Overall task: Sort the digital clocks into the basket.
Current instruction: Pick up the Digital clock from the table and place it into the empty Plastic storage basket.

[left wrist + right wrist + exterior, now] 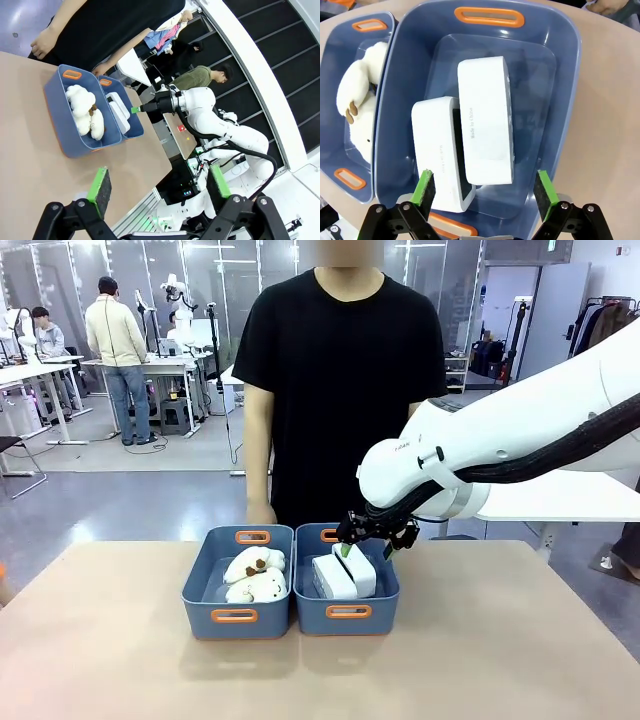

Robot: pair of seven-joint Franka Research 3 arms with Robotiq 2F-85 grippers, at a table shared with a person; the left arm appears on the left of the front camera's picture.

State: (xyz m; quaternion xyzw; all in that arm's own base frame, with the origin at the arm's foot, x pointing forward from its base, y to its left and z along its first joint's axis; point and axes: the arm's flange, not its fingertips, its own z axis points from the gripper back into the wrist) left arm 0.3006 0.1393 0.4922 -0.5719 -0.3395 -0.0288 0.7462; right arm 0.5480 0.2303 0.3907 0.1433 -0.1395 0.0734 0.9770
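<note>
Two white digital clocks (485, 120) (437, 150) lie side by side inside the right blue-grey basket (570, 100); one leans on the other. From the front they show as white blocks (333, 578) (358, 568) in that basket (347, 620). My right gripper (367, 548) hovers just above the clocks, open, with nothing between its green pads (425, 187). Its jaws straddle the near end of the basket in the right wrist view, gripper (484, 189). My left gripper (160, 185) is open and empty, well off to the side above the table. From there I see the basket (136, 131) and the right gripper (135, 109).
A second identical bin (236, 618) touches the basket on its left and holds two fluffy white plush toys (255, 575). A person in a black shirt (340, 390) stands right behind both bins, one hand (262, 513) near the table's far edge. Bare tabletop (120, 660) lies in front.
</note>
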